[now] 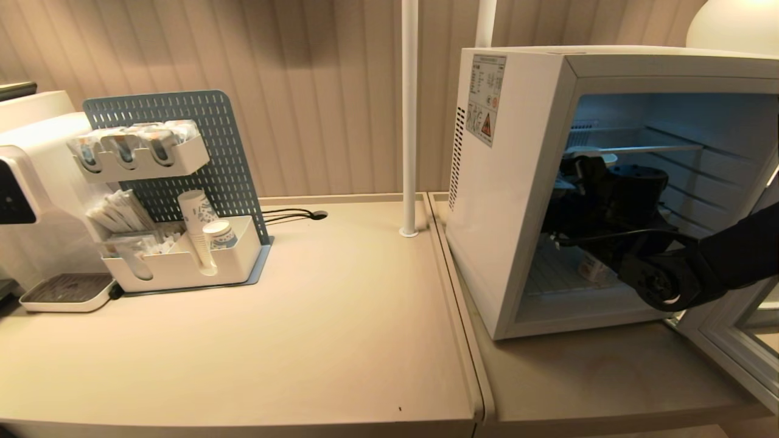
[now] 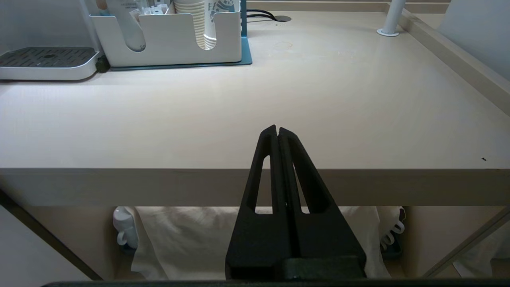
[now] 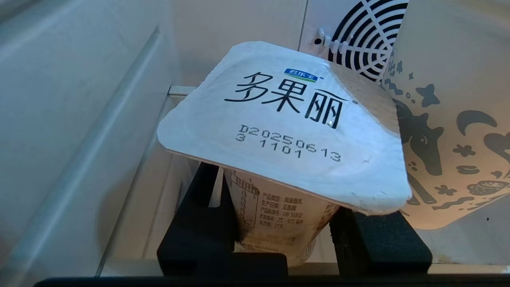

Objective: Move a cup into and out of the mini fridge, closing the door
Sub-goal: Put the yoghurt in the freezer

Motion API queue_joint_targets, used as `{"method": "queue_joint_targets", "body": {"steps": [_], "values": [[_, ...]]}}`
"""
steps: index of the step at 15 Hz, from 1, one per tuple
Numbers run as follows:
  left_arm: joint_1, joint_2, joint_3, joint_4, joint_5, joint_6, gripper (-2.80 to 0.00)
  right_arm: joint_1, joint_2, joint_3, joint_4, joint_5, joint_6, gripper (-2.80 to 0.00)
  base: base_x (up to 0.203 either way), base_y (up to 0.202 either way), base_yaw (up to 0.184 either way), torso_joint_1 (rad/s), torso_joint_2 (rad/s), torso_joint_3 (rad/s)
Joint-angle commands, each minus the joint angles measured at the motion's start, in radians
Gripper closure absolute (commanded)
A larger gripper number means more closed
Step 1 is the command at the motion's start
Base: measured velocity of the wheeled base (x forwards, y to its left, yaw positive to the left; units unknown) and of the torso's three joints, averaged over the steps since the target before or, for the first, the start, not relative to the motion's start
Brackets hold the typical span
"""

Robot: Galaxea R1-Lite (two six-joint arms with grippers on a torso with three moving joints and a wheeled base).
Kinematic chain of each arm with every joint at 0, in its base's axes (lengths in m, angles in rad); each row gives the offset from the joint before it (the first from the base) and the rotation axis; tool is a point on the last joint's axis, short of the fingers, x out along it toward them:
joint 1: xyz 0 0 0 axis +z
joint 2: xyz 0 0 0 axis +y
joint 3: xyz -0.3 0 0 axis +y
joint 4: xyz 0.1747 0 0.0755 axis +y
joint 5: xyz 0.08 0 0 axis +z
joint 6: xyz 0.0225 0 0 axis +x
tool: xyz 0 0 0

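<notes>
The white mini fridge point(image 1: 517, 182) stands on the right counter with its door point(image 1: 730, 340) swung open at the right edge of the head view. My right arm reaches inside the fridge, where the right gripper point(image 1: 569, 179) shows only as a dark mass. In the right wrist view the right gripper point(image 3: 279, 207) is shut on the cup point(image 3: 287, 119), a small tilted yoghurt cup with a white foil lid and black lettering; its fingers press the cup's tapered sides below the lid. My left gripper point(image 2: 277, 129) is shut and empty, parked at the table's front edge.
A patterned paper cup point(image 3: 450, 131) stands right beside the held cup, with a round fan grille point(image 3: 366, 40) on the fridge's back wall. On the left counter are a water dispenser point(image 1: 30, 170), a blue pegboard organiser point(image 1: 182, 243) with paper cups, and a white pole point(image 1: 409, 121).
</notes>
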Motion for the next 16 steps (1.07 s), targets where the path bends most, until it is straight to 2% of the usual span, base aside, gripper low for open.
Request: {"method": "queue_joint_targets", "body": {"steps": [1, 16], "values": [[0.0, 0.0, 0.002, 0.0, 0.0, 0.0, 0.0, 0.0, 0.007, 0.002, 0.001, -0.003, -0.003, -2.8, 0.0, 0.0, 0.0, 0.0, 0.0, 0.0], [0.0, 0.0, 0.002, 0.0, 0.0, 0.0, 0.0, 0.003, -0.255, 0.244, -0.003, -0.001, 0.006, -2.8, 0.0, 0.0, 0.0, 0.0, 0.0, 0.0]]}}
